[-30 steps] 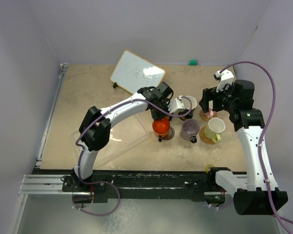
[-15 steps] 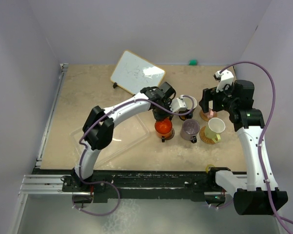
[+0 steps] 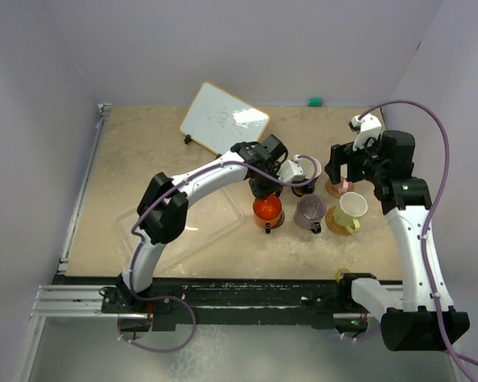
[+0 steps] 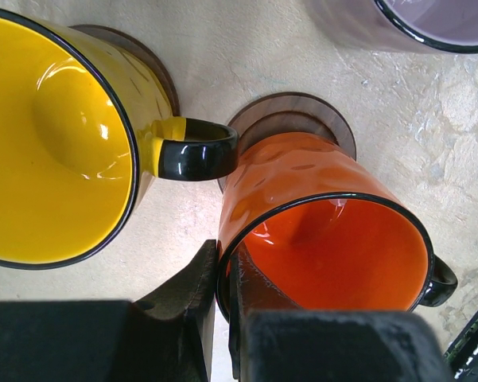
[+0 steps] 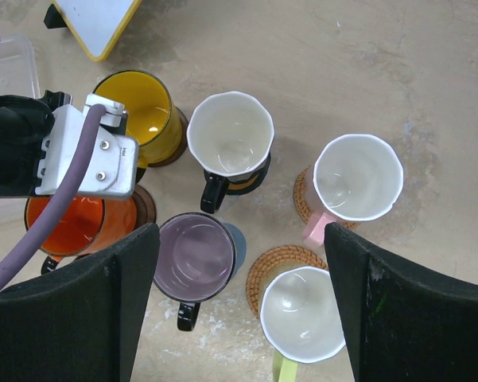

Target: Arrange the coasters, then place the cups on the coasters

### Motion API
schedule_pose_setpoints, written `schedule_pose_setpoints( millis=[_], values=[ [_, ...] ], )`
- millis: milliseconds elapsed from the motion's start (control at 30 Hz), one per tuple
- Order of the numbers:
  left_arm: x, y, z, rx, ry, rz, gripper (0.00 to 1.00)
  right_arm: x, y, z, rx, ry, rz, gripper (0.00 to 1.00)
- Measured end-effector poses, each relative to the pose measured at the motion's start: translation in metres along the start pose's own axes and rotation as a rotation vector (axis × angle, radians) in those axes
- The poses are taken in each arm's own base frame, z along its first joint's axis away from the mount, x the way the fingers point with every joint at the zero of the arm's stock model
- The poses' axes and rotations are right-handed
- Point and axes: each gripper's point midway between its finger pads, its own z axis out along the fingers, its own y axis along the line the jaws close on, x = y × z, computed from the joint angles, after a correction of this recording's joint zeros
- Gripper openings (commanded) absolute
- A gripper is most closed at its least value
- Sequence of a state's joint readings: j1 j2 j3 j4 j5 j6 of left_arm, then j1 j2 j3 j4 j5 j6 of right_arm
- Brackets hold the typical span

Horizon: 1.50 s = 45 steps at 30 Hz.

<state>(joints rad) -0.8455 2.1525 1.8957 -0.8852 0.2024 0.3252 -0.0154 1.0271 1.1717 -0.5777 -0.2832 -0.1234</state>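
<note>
Left wrist view: the left claw [image 4: 223, 267] is clamped on the rim of the orange-red cup [image 4: 318, 215], one finger inside, one outside; the cup leans, its base over a dark brown coaster [image 4: 290, 115]. Step in hand, apparently: setting down the last cup; next, level it, seat it, release, withdraw clear of the yellow cup [image 4: 56, 143] handle alongside. The left arm reaches forward across the tabletop [image 3: 143, 159], wrist down; the right claw [image 5: 240, 239] hangs wide apart, empty, above the pink-handled cup [image 5: 195, 259].

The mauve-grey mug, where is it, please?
Right wrist view: the mauve-grey mug stands lower centre on the blue-grey coaster, between the orange mug and pale green mug.
</note>
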Motion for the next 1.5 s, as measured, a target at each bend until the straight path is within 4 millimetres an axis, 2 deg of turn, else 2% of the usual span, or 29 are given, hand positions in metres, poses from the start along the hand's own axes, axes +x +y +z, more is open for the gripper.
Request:
schedule_pose_setpoints(
  millis=[400, 933, 1500],
  values=[
    [0.000, -0.001, 0.000, -0.001, 0.001, -0.021, 0.03, 0.002, 0.000, 0.001, 0.000, 0.004, 0.002, 0.87],
    [-0.012, 0.002, -0.001, -0.003, -0.008, -0.044, 0.03, 0.003, 0.000, 0.002, 0.000, 0.005, 0.002, 0.88],
    [-0.012, -0.003, -0.002, 0.004, 0.005, -0.066, 0.03, 0.003, 0.000, 0.002, 0.000, 0.005, 0.002, 0.88]
  ],
)
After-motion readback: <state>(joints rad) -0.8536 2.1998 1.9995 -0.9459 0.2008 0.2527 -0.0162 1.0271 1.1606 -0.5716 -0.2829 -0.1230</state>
